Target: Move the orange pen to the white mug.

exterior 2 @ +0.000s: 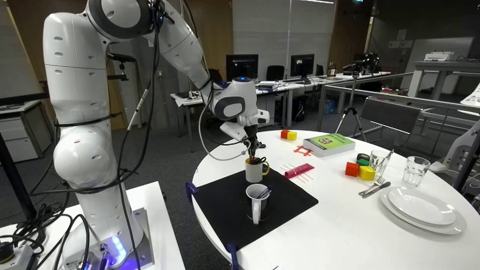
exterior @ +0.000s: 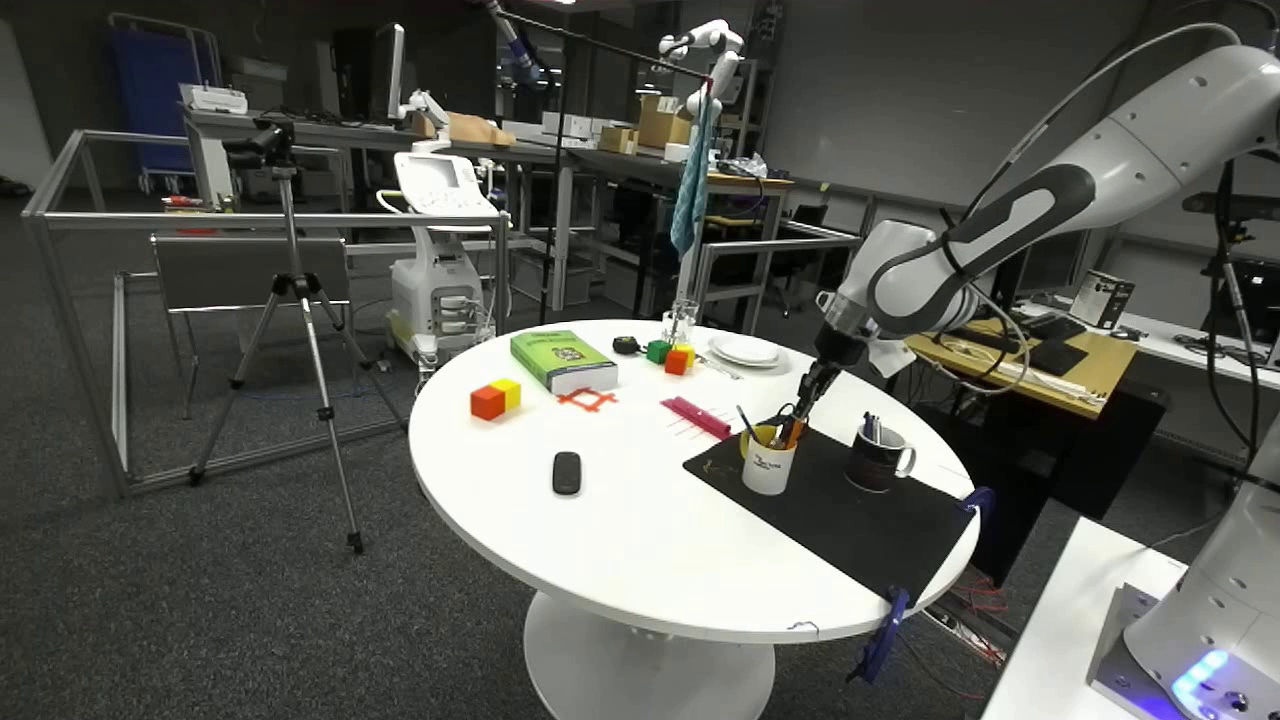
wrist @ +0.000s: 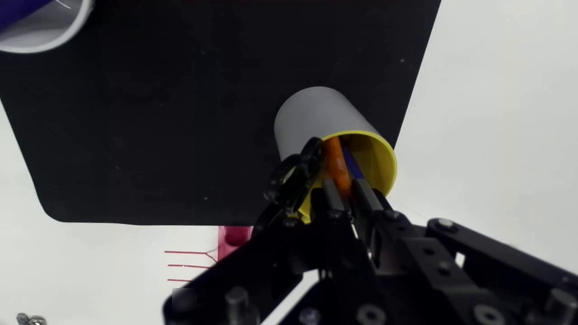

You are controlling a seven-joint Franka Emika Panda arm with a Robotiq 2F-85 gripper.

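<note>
1. The white mug (wrist: pixel 318 113), apparently the goal, is standing on the black mat (wrist: pixel 158 126).
2. The orange pen (wrist: pixel 336 158) is leaning inside the white mug, so the carrying is looking largely done.
3. The gripper (wrist: pixel 348 192) is apparently pinching the orange pen; letting go and lifting clear are remaining.
4. The green book (exterior: pixel 565 362) is lying with its cover too blurred for reading.
5. Dark print (exterior: pixel 768 463) is marking the white mug, also illegible.

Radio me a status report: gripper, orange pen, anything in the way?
Gripper shut on orange pen. Pen reaches down into yellow-lined white mug. Black scissor handles, blue stick crowd close; might snag.
</note>
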